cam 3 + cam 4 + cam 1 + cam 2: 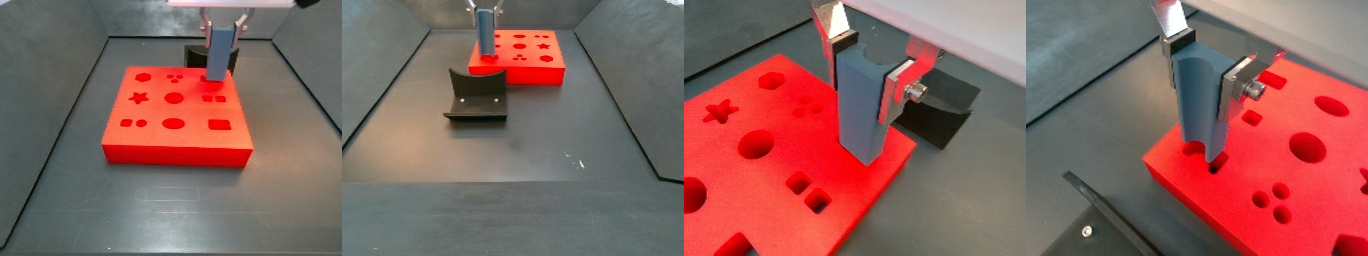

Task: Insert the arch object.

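Note:
My gripper is shut on a tall blue-grey bar with a semicircular groove in its upper end, and holds it upright. The bar's lower end meets the red board at a corner, by a small dark hole; how deep it sits I cannot tell. Gripper, bar and board show the same there. In both side views the bar stands at the board's corner nearest the fixture. No small dark block with a notch shows in any view.
The fixture stands on the dark floor close to the board's corner, right by the bar. The board has several shaped holes: star, circles, squares. Sloping dark walls ring the floor.

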